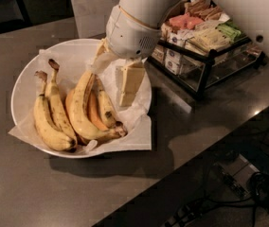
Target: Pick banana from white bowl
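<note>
- Grey glossy counter (40, 193); snack rack (205, 56) beside white bowl (25, 79).
- Gripper (111, 84) over banana (105, 103), fingers apart; arm (139, 18) hides bowl's far rim.

Dark grey countertop (30, 193), pale wall (248, 4), floor cables (262, 188)
</note>
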Controlling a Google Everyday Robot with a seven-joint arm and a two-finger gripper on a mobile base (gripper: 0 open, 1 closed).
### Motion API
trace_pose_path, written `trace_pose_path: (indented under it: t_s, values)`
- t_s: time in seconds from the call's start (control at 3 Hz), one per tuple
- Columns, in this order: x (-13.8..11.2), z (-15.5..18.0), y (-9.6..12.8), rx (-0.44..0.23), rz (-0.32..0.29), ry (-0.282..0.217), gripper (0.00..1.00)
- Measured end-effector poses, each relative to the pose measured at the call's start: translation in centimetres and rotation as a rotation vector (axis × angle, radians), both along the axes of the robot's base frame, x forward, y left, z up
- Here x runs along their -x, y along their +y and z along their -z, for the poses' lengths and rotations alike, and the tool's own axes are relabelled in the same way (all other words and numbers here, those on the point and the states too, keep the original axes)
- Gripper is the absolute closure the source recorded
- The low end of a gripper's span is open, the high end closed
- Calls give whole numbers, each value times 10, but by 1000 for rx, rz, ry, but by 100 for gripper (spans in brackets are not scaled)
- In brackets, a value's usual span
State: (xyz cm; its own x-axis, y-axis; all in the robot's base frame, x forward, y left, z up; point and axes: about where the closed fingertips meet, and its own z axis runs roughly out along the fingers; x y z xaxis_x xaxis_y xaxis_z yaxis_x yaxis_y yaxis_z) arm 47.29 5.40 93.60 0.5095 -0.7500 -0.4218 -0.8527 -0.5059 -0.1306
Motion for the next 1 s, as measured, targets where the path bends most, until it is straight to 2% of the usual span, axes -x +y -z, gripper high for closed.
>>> trace_pose_path:
  t_s: [0.33,0.67,1.0]
  values:
    - [1,-1,4,-5,3,5,36]
    - [4,3,5,-15,35,31,39]
    - [8,13,4,-22,68,83,35]
